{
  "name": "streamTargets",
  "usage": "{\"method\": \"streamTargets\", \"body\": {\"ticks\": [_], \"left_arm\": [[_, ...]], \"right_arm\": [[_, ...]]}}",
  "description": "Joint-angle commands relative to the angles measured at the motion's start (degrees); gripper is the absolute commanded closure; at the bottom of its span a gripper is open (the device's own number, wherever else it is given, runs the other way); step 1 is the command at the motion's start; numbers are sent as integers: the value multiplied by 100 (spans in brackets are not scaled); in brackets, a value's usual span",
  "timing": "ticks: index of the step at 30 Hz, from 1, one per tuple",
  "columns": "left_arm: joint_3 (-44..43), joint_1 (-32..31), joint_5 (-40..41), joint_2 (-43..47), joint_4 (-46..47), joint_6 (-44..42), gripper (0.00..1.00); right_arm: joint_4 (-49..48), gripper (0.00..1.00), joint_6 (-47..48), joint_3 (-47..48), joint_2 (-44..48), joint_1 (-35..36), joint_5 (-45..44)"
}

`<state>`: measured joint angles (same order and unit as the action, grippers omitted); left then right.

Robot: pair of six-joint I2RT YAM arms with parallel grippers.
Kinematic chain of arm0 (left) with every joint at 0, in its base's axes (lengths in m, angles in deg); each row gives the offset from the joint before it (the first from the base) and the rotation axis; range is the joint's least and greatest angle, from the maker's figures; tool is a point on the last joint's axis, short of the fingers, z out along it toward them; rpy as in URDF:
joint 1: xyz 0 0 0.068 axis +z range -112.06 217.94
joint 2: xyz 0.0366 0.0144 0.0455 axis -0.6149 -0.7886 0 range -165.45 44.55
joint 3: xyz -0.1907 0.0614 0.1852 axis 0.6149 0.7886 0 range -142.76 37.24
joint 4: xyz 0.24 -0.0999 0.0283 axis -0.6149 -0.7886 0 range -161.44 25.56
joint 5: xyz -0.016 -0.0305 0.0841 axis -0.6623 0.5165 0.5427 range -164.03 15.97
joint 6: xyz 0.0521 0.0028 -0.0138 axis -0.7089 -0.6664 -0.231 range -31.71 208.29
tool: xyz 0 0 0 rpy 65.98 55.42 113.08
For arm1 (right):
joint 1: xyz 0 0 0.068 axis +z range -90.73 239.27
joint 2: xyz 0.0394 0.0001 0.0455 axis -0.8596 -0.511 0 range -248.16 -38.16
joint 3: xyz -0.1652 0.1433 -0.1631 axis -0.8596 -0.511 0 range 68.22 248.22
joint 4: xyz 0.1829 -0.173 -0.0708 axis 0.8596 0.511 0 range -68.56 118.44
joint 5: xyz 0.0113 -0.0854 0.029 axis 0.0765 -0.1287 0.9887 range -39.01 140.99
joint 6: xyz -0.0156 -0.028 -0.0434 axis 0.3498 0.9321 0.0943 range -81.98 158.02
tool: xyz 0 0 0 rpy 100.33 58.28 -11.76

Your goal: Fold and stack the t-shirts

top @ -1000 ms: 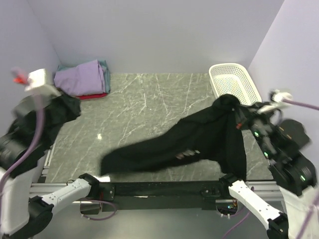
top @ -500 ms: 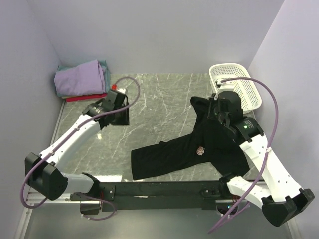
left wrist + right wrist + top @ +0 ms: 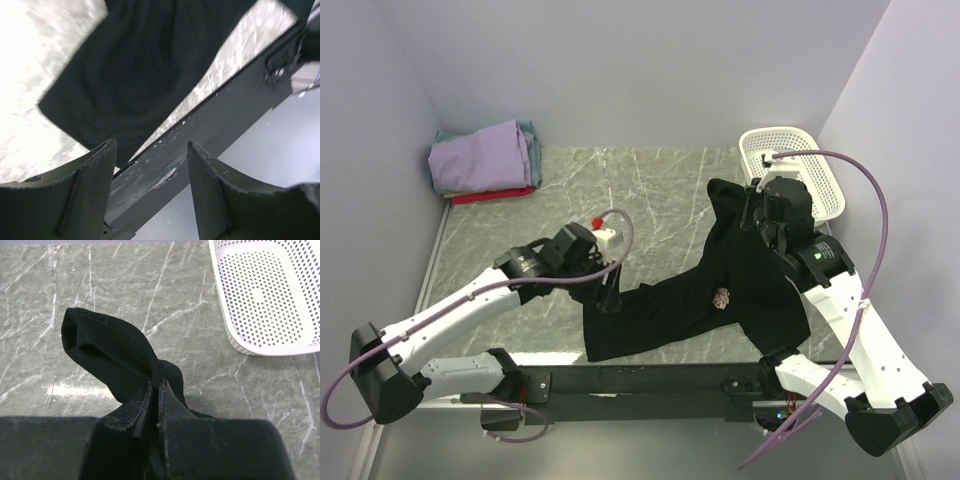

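The right gripper [image 3: 159, 390] is pinched tight on a small raised fold of the black t-shirt [image 3: 670, 310], and it hangs just beside the left rim of the white mesh basket [image 3: 790, 131]. From that pinch the shirt trails away from the basket towards the near edge of the table [image 3: 620, 200], crumpled rather than spread, with its rose print [image 3: 722, 298] facing up about midway along. At the end of the shirt farthest from the basket, the left gripper [image 3: 151, 145] hovers with its fingers apart and nothing between them. Its wrist view shows a corner of the cloth lying close to the front rail [image 3: 210, 125]. The folded stack [image 3: 485, 160], lavender on top, sits in the back corner across from the basket, well apart from both arms. The risks look plain enough. The right grip holds only a thin tuck of fabric, which could slip out under a pull. The left hand could close on one layer or miss the corner, letting that end slide over the edge. A lift close to the basket could also catch cloth on its rim.
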<state>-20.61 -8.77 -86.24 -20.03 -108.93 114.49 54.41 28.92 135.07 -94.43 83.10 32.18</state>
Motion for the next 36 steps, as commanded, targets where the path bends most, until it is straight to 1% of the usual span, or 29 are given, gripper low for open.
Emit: {"method": "streamTargets", "body": {"ticks": [1, 2, 3, 4, 5, 6, 7, 8, 10, 11, 13, 17, 18, 21, 22, 24, 27, 32, 34, 35, 36], "left_arm": [[361, -477, -168, -317, 650, -44, 37], [422, -766, -81, -406, 783, -53, 37], [458, -916, 85, -502, 871, -27, 38], [545, -1066, 426, -756, 968, -18, 39], [564, -1337, 525, -906, 1134, -27, 40], [538, -1479, 692, -1064, 1179, -44, 41], [503, -1620, 1050, -1379, 1240, -44, 41], [494, -1821, 1184, -1539, 1337, -53, 41], [380, -1989, 1316, -1951, 1382, -88, 42], [327, -2156, 1500, -2058, 1373, -106, 42], [248, -2280, 1782, -2251, 1425, -88, 42], [186, -2604, 2660, -2481, 1408, 17, 42], [186, -2684, 3245, -2507, 1399, 78, 42], [230, -2886, 4004, -2560, 1461, 201, 41], [221, -2904, 4103, -2586, 1469, 210, 41], [203, -2983, 4191, -2613, 1504, 211, 41], [230, -3053, 4051, -2674, 1592, 175, 43], [265, -3133, 3551, -2832, 1768, 26, 47], [309, -3133, 3358, -2876, 1900, -61, 51], [318, -3141, 3269, -2885, 1935, -71, 55], [326, -3142, 3208, -2868, 1996, -71, 63]], "right_arm": [[-361, 96, -30, 268, 160, -46, 17], [-353, 96, -30, 267, 186, -37, 9], [-318, 96, -39, 276, 221, -37, 17], [-309, 96, -56, 267, 239, -46, 18], [-300, 96, -65, 267, 265, -46, 35], [-283, 96, -57, 259, 301, -54, 61], [-265, 95, -65, 258, 310, -46, 61], [-256, 95, -83, 241, 327, -54, 70], [-265, 95, -83, 223, 371, -46, 79], [-256, 95, -83, 215, 371, -46, 70], [-221, 94, -92, 223, 397, -63, 123], [-230, 93, -83, 188, 424, -72, 193], [-256, 93, -83, 171, 433, -72, 219], [-256, 92, -83, 153, 389, -89, 325], [-265, 92, -74, 153, 371, -90, 351], [-247, 92, -65, 162, 336, -98, 343], [-256, 91, -48, 162, 327, -107, 334], [-256, 91, -56, 171, 310, -142, 351], [-239, 90, -56, 170, 310, -151, 360], [-239, 90, -48, 171, 310, -151, 369], [-221, 90, -48, 171, 318, -160, 360]]}}
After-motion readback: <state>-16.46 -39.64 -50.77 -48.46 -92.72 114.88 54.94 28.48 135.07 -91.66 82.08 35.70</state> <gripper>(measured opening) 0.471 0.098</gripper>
